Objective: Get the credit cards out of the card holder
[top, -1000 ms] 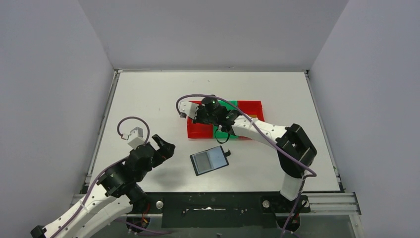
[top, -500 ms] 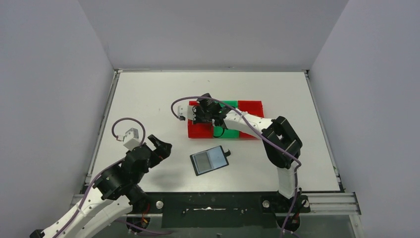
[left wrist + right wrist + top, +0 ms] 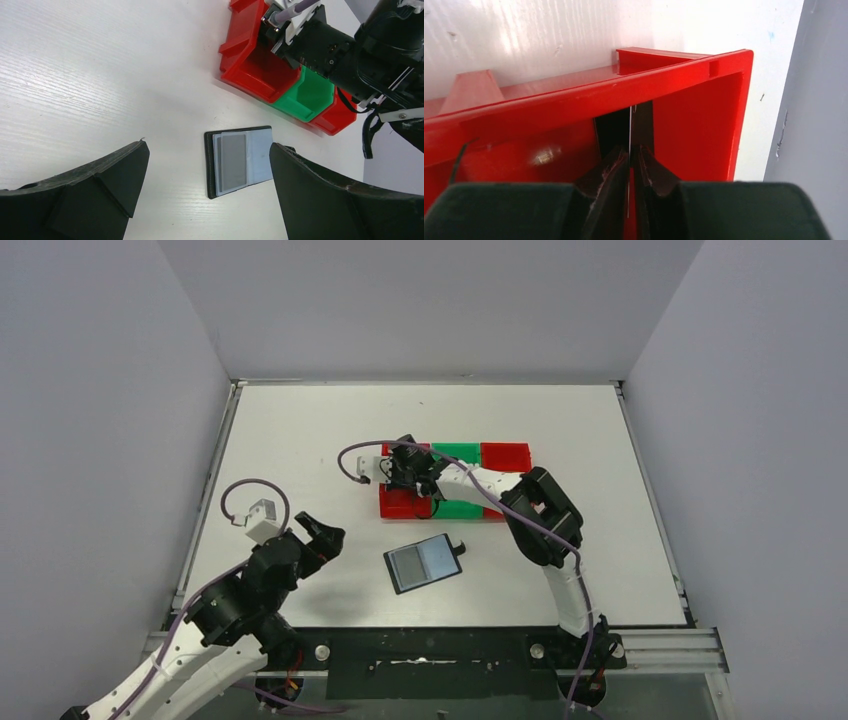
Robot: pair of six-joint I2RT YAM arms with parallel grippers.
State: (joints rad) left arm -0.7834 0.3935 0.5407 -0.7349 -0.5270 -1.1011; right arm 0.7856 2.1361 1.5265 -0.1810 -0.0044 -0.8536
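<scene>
R gripper (image 3: 630, 150) sits low inside the red bin (image 3: 400, 505), at a corner. Its jaws are all but together w/ a thin credit card (image 3: 630, 125) edge-on btwn them. The card looks pinched, but the wrist view can't show whether the grip is tight or loose.

The card holder (image 3: 423, 563) lies opened flat on the table (image 3: 300, 440), on the near side of the red bin toward the arm bases. It is apart from the bin, not touching. Its long axis runs approx parallel to the bin's near edge, a bit skewed. A grey card (image 3: 234, 161) shows in its pocket, so the job looks only part done.

L gripper (image 3: 208, 150) hovers near-left of the red bin, level w/ the holder. It is spread as wide as it goes and holds nothing.

The key relation is that the holder lies straight ahead of the L gripper, framed btwn its two fingers. The holder's long axis runs finger to finger, i.e. along the closing line, not across it. Both grippers are approx equally near the holder, but L is free and already faces it, while R is busy in the bin.

Judgement: once the card drops, L is better placed to pin the holder. Which way the pocket opens can't be told.
</scene>
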